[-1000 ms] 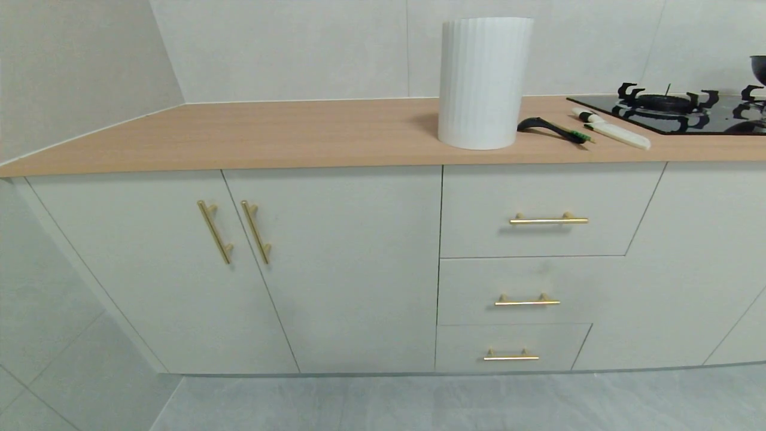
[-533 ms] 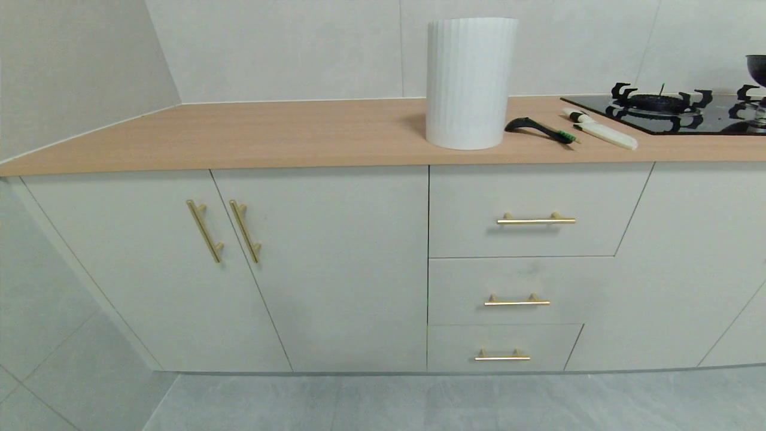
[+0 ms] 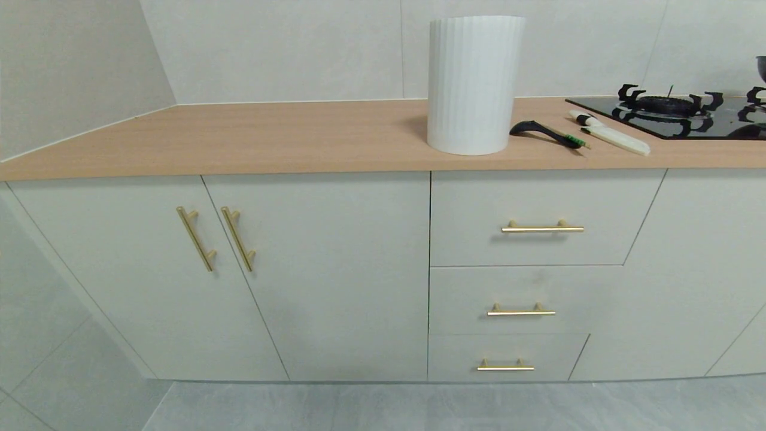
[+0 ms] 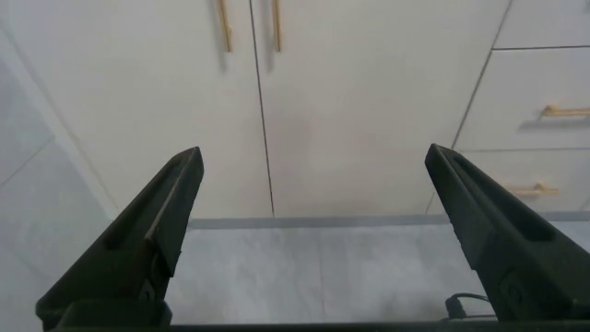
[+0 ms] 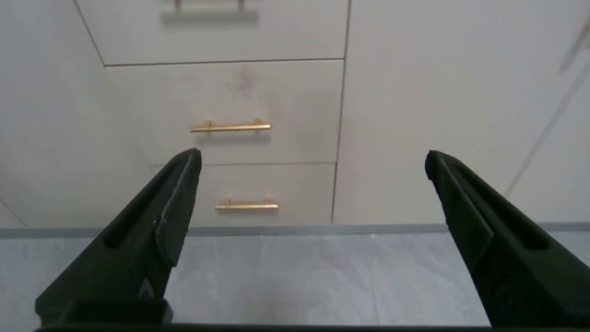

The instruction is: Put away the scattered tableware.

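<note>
Our left pincer (image 4: pixel 313 159) and right pincer (image 5: pixel 312 159) gape wide, gripping nothing; on the surface (image 3: pixel 269 134), utensils (image 3: pixel 541 130) beside the white canister (image 3: pixel 473 84) look indistinct.

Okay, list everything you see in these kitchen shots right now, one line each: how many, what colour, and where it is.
container: one, white, ribbed, upright on the countertop
spoon: one, black with green on the handle, lying just right of the container
long utensil: one, white with a dark band, lying between the spoon and the hob; kind unclear
hob: one, black, at the countertop's right end
countertop: one, wood-coloured, above the cabinets
cabinet doors: two, pale, gold handles, lower left
drawers: three, pale, gold handles, stacked right of the doors
floor: grey tiles, below the cabinets
left pincer: one, black, open, low before the doors
right pincer: one, black, open, low before the drawers
</note>
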Available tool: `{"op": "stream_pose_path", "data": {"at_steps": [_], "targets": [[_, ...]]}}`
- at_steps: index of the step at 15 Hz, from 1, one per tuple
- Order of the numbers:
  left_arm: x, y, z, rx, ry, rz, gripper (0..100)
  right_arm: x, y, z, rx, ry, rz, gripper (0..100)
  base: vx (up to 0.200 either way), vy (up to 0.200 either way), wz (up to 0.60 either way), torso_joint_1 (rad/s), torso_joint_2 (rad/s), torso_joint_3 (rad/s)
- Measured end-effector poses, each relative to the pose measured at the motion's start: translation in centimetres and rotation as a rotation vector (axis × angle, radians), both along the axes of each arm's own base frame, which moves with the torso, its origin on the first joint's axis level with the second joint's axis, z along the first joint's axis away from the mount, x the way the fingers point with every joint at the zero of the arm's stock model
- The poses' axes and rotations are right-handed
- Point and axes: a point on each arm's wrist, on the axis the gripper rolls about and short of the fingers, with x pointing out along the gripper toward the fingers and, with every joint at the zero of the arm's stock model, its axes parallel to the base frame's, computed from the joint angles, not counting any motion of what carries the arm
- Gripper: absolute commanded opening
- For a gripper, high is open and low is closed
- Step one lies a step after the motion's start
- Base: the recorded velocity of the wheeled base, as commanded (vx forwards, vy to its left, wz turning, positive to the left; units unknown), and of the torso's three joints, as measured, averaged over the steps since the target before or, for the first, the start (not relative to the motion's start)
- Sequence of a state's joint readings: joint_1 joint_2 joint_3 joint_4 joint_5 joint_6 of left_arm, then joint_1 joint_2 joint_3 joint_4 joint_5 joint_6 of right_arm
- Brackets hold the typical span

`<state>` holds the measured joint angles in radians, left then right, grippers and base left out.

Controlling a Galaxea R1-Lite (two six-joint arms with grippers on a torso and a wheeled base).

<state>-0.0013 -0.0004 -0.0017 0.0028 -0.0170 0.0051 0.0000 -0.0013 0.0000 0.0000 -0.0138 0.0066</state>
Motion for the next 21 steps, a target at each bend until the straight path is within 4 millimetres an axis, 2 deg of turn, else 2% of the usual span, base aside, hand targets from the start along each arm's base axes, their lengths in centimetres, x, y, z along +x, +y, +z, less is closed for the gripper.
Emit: {"op": "stream_pose_path", "data": {"at_steps": [14, 15, 17, 21], "targets": [[0.0, 0.0, 0.0, 0.0, 0.0, 0.0, 100, 0.0, 0.0, 0.1, -0.01, -0.005, 0.003, 100, 0.0, 0.0, 0.0, 0.0, 0.0, 0.0], [0.0, 0.0, 0.0, 0.0, 0.0, 0.0, 100, -0.1, 0.0, 0.4, -0.009, -0.024, 0.006, 100, 0.0, 0.0, 0.0, 0.0, 0.0, 0.0], [0.0, 0.0, 0.0, 0.0, 0.001, 0.0, 100, -0.5, 0.1, 2.5, -0.005, -0.096, 0.036, 100, 0.0, 0.0, 0.0, 0.0, 0.0, 0.0], [0.0, 0.0, 0.0, 0.0, 0.0, 0.0, 100, 0.3, 0.1, 5.3, -0.004, -0.037, 0.091, 100, 0.0, 0.0, 0.0, 0.0, 0.0, 0.0]]}}
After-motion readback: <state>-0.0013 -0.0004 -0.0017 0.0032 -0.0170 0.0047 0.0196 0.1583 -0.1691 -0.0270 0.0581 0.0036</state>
